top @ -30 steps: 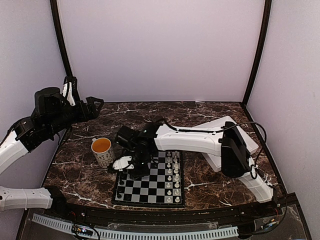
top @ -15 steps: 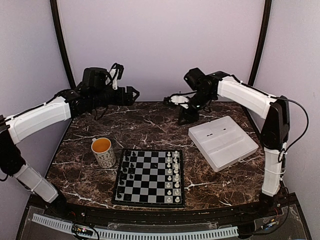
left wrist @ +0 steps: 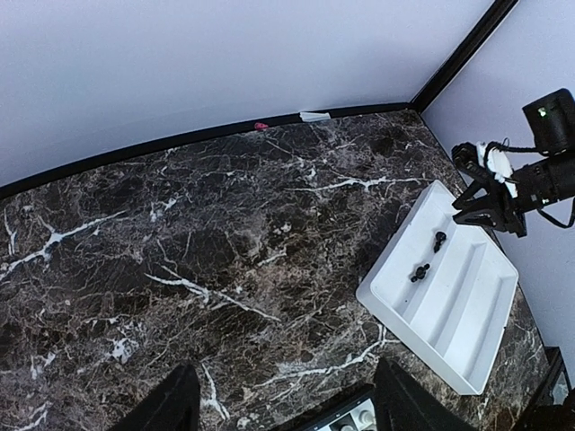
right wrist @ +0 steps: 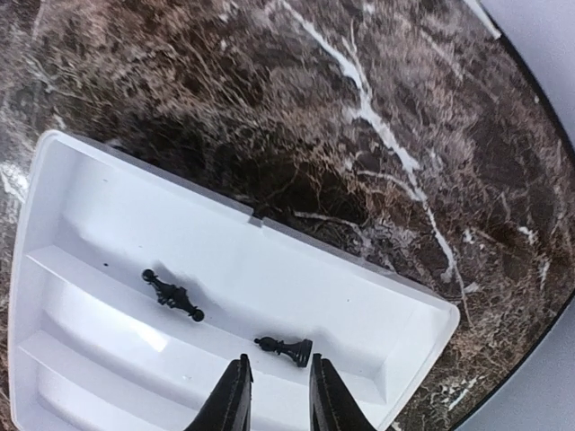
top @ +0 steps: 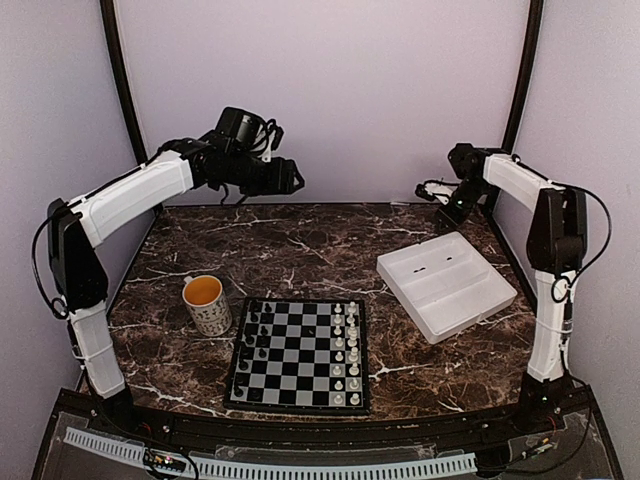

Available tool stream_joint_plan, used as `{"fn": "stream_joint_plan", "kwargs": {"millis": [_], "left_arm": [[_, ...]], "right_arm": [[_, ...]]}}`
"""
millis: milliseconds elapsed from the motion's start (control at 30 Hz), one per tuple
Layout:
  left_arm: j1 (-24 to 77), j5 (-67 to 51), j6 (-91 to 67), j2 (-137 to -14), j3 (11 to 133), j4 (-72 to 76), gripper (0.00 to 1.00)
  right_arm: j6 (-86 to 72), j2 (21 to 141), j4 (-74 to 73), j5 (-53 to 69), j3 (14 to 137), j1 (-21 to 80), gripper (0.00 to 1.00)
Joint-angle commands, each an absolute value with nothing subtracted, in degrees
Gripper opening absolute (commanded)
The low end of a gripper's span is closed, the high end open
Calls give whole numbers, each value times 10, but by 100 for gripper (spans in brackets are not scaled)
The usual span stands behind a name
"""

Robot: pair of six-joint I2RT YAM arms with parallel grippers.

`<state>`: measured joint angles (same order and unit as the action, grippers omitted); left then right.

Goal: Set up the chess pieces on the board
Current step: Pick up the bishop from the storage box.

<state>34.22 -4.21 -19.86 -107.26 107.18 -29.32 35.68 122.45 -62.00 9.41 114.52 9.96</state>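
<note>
Right pincer (right wrist: 277, 391): fingers a narrow gap apart with nothing between them, hanging over the white tray (right wrist: 108, 206).
Left pincer (left wrist: 287, 386): fingers wide apart and empty, high above the bench (top: 300, 250).
Chess pieces still to set: two black ones lie on their sides in the tray. The short piece (right wrist: 284, 348) is just ahead of the right pincer's fingertips. The long piece (right wrist: 172, 294) is farther ahead, off to its left finger's side.
Board (top: 297, 362): well apart from the right pincer and outside its own view. A corner shows at the bottom edge of the left wrist view, between the left pincer's fingers.
Risk, grasp: each piece lies flat in a tray channel, so a narrow pinch may clip the ridge or floor and squirt the piece away.
Risk, tray: it looks light, and a downward push by a finger could slide or tilt it.
Risk, placing: the board's rows are crowded, so a piece set down crooked may topple its neighbours.
Risk, mug (top: 208, 305): it stands just beside the board, and a low sweep of the left pincer could knock it.
Risk, arms: both reaching for the board together could collide.
Count, black pieces in the tray: two.
Count, pieces on the board: black along one side and white along the other, too small to count surely.
Count, trays, boards, mugs: one each.
Count, pincers: two.
</note>
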Motion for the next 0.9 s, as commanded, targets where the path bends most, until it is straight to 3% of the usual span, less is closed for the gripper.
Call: {"fn": "stream_joint_plan", "kwargs": {"millis": [0,367,867], "left_arm": [[336,-50,-166,-1111,1164,-391,70],[316,-87,-153,-1157,1203,-398,71],[283,-122,-177,-1168,1199,-381,72]], "right_arm": [[355,1272,-661,58,1172,92,24],[352,1363,-735,18,1244,81,27],[331,1398,-781,-13,1236,77,38]]}}
